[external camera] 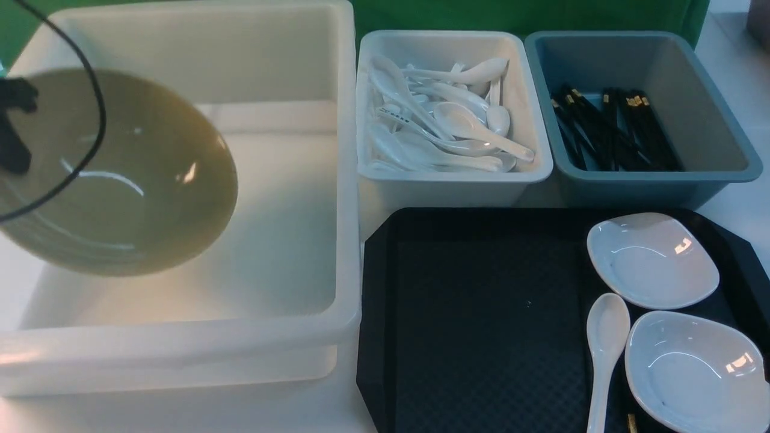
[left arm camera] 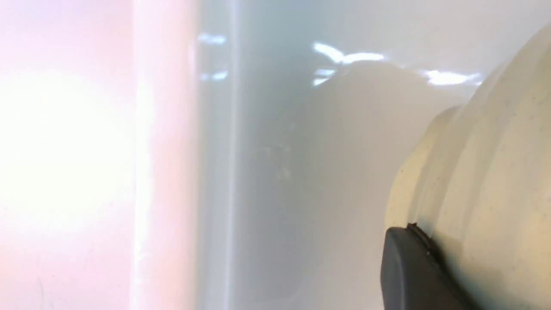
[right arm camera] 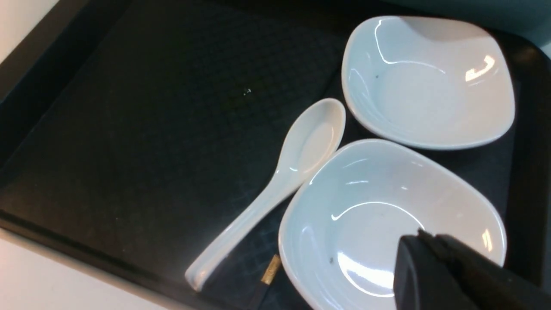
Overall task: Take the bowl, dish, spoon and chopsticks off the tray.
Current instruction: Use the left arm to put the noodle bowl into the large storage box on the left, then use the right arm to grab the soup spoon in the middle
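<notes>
Spoon (external camera: 603, 355) on tray (external camera: 481, 325) — just left of near dish (external camera: 692, 373).

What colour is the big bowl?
Glossy olive-yellow; the bowl shows best in the front view.

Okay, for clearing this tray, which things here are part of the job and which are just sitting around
Job: bowl, spoon, far dish, near dish, chopsticks (only a gold tip shows), tray.
Also part of the job, as places to put the cleared things: large white bin, white bin of spoons, grey-blue bin of chopsticks.
</notes>
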